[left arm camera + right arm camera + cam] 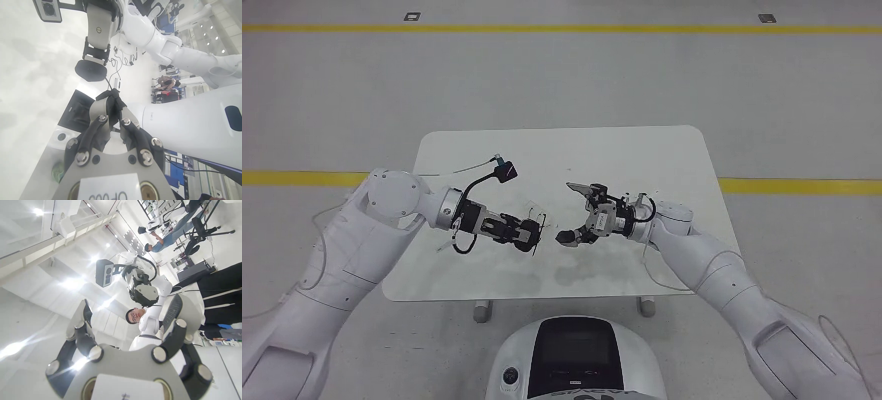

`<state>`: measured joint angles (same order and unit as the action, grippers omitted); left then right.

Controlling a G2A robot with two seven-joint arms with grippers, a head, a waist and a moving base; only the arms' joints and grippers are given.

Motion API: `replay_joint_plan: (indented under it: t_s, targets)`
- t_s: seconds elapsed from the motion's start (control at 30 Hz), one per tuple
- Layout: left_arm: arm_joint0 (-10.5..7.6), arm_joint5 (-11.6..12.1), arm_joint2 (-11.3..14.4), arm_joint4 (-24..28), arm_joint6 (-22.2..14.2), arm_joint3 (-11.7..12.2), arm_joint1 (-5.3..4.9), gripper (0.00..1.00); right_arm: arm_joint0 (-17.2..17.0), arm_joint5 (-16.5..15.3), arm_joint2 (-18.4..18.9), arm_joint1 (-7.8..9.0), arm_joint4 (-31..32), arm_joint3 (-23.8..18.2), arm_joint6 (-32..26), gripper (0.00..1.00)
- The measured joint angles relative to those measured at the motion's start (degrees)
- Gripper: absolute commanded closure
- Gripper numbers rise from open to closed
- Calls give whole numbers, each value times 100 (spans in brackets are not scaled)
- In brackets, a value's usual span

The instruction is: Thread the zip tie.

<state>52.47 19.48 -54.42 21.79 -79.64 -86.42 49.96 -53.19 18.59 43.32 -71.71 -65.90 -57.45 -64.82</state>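
Left claw (529,232), just left of centre in the top view, pinches the zip tie (108,83), tail jutting toward the right claw (571,213), splayed wide opposite, likely to take that end.

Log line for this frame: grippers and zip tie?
left gripper: shut on zip tie | right gripper: open, empty, facing it | zip tie: end toward right gripper | both over table

Thin black zip tie (108,82) protrudes from left pincer (113,97).

White table (642,160), yellow floor lines (562,28)
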Motion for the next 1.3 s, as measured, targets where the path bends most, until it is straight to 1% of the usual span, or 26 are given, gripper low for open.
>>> replay_joint_plan:
  t_s: [0.13,0.17,0.2,0.23,0.3,0.37,0.4,0.47,0.5,0.57,0.7,0.8,0.93,1.07,1.3]
  targets:
    - [0,0,0,-1,0,1,0,100,-124,-114,69,3,22,-193,179,0]
    - [0,0,0,-1,0,1,0,100,-150,-115,95,7,24,-229,190,17]
    - [0,0,0,-1,0,1,0,100,-171,-100,121,11,21,-252,193,31]
    - [-1,0,0,-1,0,1,0,100,-191,-64,151,14,14,-271,197,51]
    - [-1,0,0,-1,0,1,0,100,-213,-15,186,15,14,-286,204,61]
    - [-1,0,0,-1,0,1,0,100,-236,33,213,13,20,-294,197,65]
    - [-1,0,0,-1,0,1,0,100,-244,49,221,11,26,-295,188,69]
    - [-1,0,0,-1,0,1,0,100,-257,76,235,3,38,-291,161,71]
    - [-1,0,0,-1,0,1,0,100,-261,81,240,-1,45,-288,152,75]
    - [-1,0,0,-1,0,1,0,100,-268,88,243,-14,59,-279,129,77]
    - [-1,0,0,-1,0,1,0,100,-259,89,223,-51,50,-238,88,76]
    - [0,0,0,-1,0,1,0,100,-237,89,203,-86,31,-193,66,80]
    - [0,0,0,-1,0,1,0,100,-206,72,175,-140,24,-124,48,80]
    - [0,0,0,-1,0,1,0,100,-173,37,150,-193,21,-43,30,78]
    - [0,0,0,-1,0,1,0,100,-117,-39,112,-289,4,68,-22,85]
